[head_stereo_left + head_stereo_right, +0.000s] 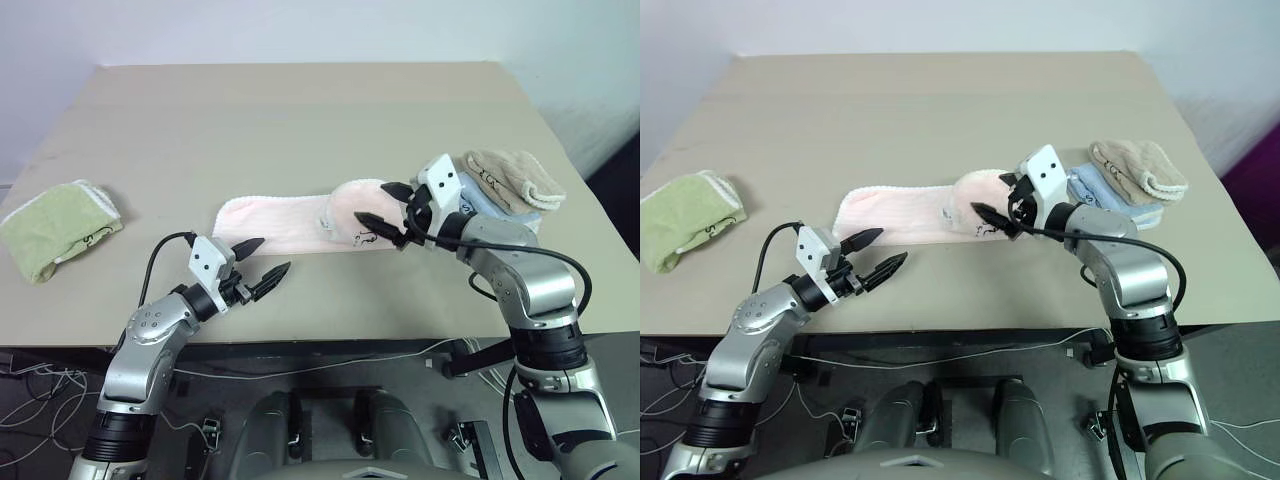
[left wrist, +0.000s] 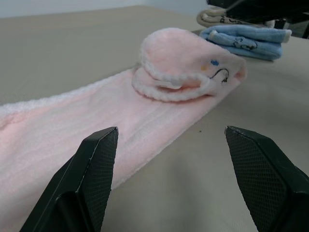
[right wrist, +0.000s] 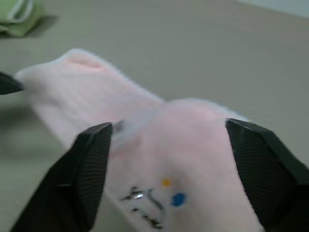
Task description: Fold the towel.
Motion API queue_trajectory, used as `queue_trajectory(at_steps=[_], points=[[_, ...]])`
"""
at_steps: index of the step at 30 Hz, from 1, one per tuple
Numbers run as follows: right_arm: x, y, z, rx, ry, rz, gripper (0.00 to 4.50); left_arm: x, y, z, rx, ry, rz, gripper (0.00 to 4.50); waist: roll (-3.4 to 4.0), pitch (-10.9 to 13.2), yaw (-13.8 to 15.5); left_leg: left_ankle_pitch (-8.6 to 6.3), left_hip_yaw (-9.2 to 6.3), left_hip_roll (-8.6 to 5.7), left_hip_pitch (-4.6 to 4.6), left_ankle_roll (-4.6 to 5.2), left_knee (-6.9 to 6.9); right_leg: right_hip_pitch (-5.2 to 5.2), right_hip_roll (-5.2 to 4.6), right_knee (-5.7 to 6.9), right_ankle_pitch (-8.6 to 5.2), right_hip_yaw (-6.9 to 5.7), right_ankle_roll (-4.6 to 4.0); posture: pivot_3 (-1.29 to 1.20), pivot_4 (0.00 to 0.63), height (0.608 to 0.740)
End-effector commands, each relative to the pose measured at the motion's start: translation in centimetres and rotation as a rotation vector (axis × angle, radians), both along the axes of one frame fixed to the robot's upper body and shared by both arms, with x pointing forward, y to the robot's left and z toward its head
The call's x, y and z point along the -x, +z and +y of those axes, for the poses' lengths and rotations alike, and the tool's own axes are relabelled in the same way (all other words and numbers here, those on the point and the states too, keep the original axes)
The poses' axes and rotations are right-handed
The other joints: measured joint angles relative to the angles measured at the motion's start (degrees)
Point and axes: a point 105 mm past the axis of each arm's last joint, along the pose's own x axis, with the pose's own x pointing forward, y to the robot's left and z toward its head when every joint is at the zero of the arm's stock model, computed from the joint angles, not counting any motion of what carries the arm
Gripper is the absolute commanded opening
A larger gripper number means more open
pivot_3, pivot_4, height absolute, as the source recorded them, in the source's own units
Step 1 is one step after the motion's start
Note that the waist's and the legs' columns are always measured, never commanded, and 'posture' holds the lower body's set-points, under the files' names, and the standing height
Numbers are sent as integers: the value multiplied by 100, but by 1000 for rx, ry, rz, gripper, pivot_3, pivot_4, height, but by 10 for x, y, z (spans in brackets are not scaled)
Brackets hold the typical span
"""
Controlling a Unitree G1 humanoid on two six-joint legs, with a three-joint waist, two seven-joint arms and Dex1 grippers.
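Note:
The pale pink towel [image 1: 275, 225] lies stretched left to right on the tan table [image 1: 300, 110]. Its right end is folded back over itself into a rounded hump [image 2: 178, 53] with a small embroidered mark [image 3: 166, 193]. My right gripper [image 1: 375, 203] hovers just above that folded end, open, with nothing between its fingers [image 3: 87, 164]. My left gripper [image 1: 272, 254] stands open near the table's front edge, just in front of the towel's left half, pointing along it and not touching it.
A light green folded towel [image 1: 55, 228] sits at the table's left edge. Beige [image 1: 515, 178] and light blue [image 2: 246, 41] folded towels lie stacked at the right, just behind my right wrist. The table's front edge [image 1: 330, 342] runs close under both arms.

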Motion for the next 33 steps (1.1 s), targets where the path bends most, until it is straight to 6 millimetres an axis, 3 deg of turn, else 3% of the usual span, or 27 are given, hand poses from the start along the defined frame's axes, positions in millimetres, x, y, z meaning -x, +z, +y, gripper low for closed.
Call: queue_trajectory(at_steps=[1,3,7,14,16,18,25,30,33], points=[[-16,-5,6,-40,-9,-22,2472,6,8,-3,8,-2,-26,3690,0,0,-2,0,1,0,0,1,0,0,2,0,0,0,0,0,150,740],[-27,-18,12,-46,-20,-9,1772,8,7,-3,11,6,-16,3690,0,0,-6,1,2,0,0,1,0,1,3,0,0,0,0,0,150,740],[-34,-32,24,-59,10,11,1772,12,7,-1,25,37,-2,3690,2,1,5,1,4,-3,0,1,0,2,10,4,1,0,1,0,150,740],[-30,-96,35,114,32,86,1772,20,-6,6,-3,163,73,3690,0,-1,-19,2,4,-3,2,-1,1,2,10,10,0,0,2,0,150,740],[-26,-103,34,138,48,86,1772,22,-6,8,9,199,86,3690,-1,-2,-17,2,4,-3,13,-1,1,13,9,8,0,1,2,0,150,740],[-24,-96,34,135,66,47,1772,23,-6,12,29,253,106,3690,-1,-2,-17,1,3,-2,29,-2,0,27,8,8,0,0,1,0,150,740],[-17,-23,33,82,139,-201,1772,15,-7,25,204,479,243,3690,2,1,1,-1,0,-2,32,-4,-2,26,-3,7,0,3,1,0,150,740],[-10,17,29,67,167,-313,1772,5,-3,29,507,577,384,3690,-3,2,16,0,-2,-2,31,-3,-1,29,-2,7,0,3,2,0,150,740],[-9,33,26,60,167,-350,1744,-5,-10,35,675,648,496,4240,-7,4,20,1,-4,-2,31,-2,0,31,-2,7,0,2,2,0,150,740]])
